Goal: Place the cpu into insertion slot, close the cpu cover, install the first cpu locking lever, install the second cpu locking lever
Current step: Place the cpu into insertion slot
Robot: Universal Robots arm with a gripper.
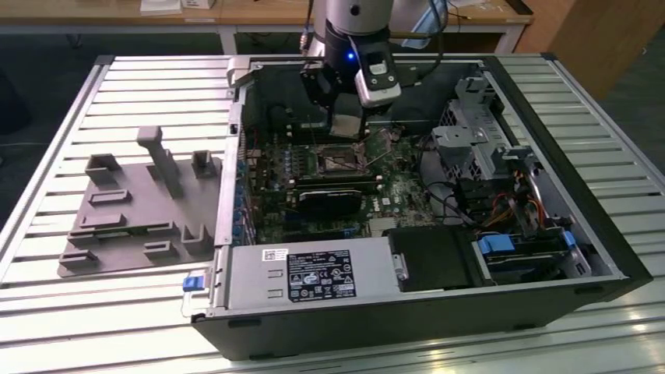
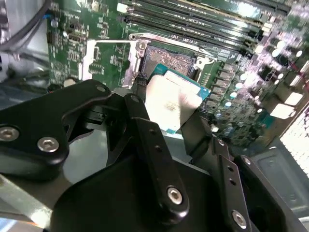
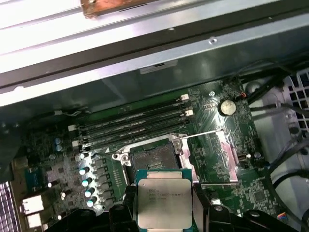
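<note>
My gripper is shut on the cpu, a flat square chip with a pale metal top, held by its two opposite edges between the black fingers. The chip hangs inside the open computer case, a little above the motherboard and just short of the insertion slot, whose dark centre lies bare. The cpu cover is swung open and stands up at a slant beside the slot. A thin lever rod stands out along the cover's edge. In the second wrist view the cpu hangs tilted over the slot, with the cover beside it.
The memory sticks run along one side of the slot. A long black card lies close in front of the slot. Power supply, drive bay and cables crowd the case. A grey fixture sits at the exterior view's left.
</note>
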